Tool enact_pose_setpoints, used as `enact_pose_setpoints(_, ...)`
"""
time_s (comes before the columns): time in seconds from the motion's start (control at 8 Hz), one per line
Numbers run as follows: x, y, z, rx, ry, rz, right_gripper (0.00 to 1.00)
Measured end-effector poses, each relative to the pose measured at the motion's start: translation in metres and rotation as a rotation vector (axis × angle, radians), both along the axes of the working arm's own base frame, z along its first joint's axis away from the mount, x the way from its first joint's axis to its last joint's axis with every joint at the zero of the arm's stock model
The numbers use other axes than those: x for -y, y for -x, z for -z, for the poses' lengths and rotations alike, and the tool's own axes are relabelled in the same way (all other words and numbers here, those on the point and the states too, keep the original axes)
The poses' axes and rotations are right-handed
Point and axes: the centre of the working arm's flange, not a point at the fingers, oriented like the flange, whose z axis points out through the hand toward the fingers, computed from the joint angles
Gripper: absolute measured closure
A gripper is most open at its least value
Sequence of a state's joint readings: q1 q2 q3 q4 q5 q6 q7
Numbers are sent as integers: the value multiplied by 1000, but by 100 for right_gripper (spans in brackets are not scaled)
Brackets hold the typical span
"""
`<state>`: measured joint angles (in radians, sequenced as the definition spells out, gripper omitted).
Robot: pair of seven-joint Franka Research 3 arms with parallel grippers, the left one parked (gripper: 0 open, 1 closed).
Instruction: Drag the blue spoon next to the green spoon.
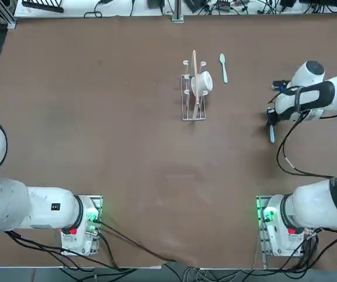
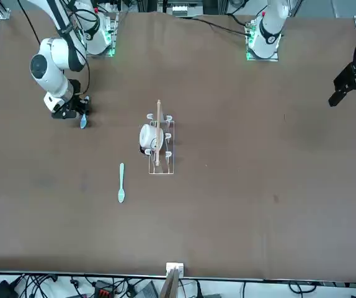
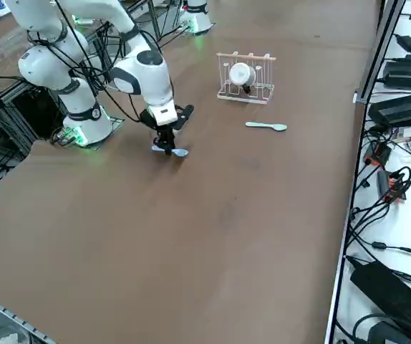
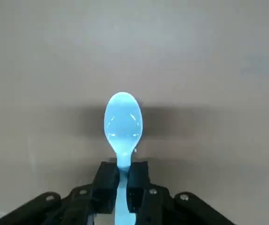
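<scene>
Grip: and the right gripper (image 4: 124, 174) has its fingers closed on the blue spoon (image 4: 123, 123), pinching the handle just behind the bowl, a hold that probably lets the arm steer it!
Bowl: pointing away from the arms' bases, handle back toward them, much as the green spoon (image 1: 223, 68) lies, so little turning looks needed.
Height: low over the table (image 1: 127, 147); whether the spoon touches it, no telling, but a drag would want contact.
Green spoon: flat, alone, farther out and well apart, likely the marker to park beside.
Rack: holding the mug (image 3: 242, 74), just past the green spoon; the near side seems the safer berth.
</scene>
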<state>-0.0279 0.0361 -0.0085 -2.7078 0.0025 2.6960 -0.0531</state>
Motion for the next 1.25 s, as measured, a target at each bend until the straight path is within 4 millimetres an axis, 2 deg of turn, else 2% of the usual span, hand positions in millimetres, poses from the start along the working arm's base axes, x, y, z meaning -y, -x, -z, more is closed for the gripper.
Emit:
enact_pose_setpoints(0.38,1,-31,-56,41,0,-1,86)
enact_pose_setpoints(0.62,-2,-61,-94,60,1,-1,86)
enact_pose_setpoints(0.88,-14,-96,-131,57,0,14,86)
enact_pose_setpoints(1.25,-46,-150,-163,45,2,59,86)
